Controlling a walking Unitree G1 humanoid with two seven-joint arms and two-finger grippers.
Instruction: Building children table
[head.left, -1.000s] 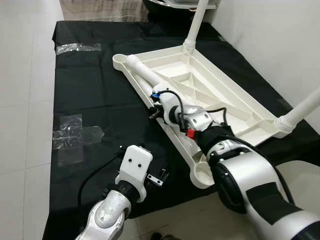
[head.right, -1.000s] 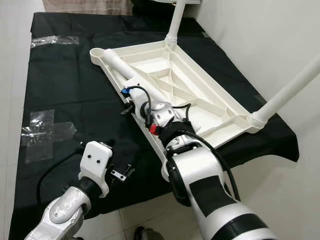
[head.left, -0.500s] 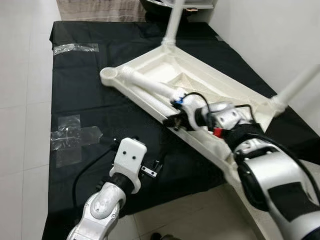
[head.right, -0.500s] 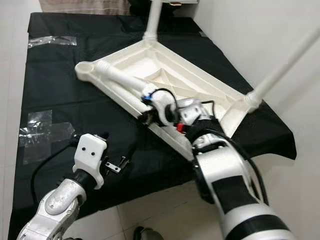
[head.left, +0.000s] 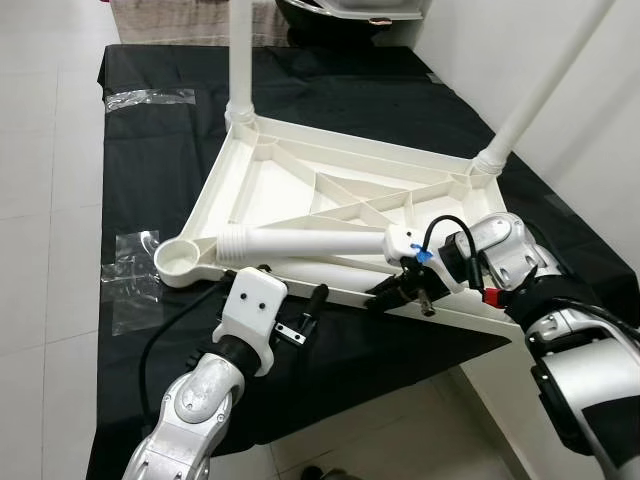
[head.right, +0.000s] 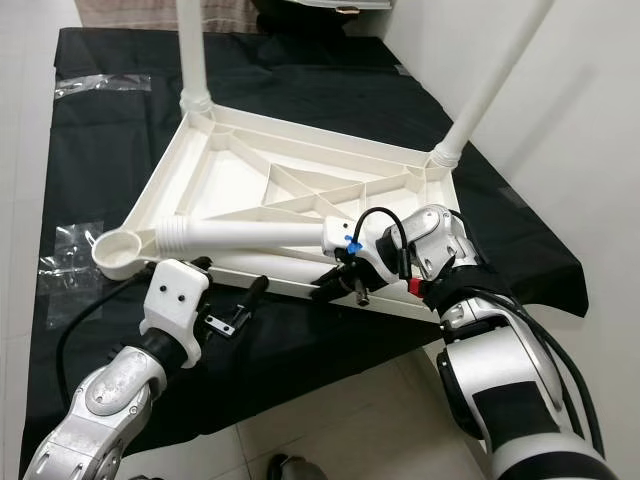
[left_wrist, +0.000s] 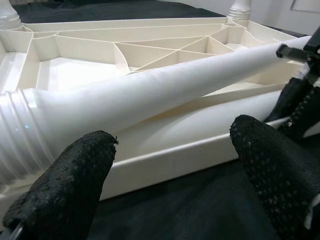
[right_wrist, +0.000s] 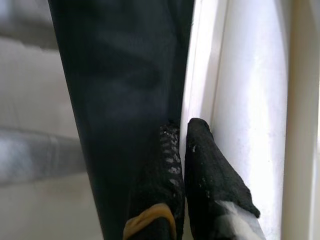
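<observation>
While it lies upside down on the black cloth, the white plastic tabletop takes up the middle of the head frames, its ribbed underside facing up. Two legs stand upright in its far corners, the far-left leg rising out of the top centre of the frame and the far-right leg slanting out of the upper right. A third, loose leg lies across the near part of the underside, its threaded end close to the empty round corner socket at the left centre of the frame.

At the lower right, the right gripper reaches in along the near rim of the tabletop; in the right wrist view its two black fingers are closed on the white rim, one on each side, holding the tabletop by it.

At the lower left, the left gripper hovers just in front of the near rim, over the cloth. In the left wrist view its fingers are spread wide with nothing between them, pointing at the loose leg and the rim.

Clear tape strips sit on the cloth at the left edge, and more tape at the upper left. White floor tiles run down the left side, and a white wall fills the right.
</observation>
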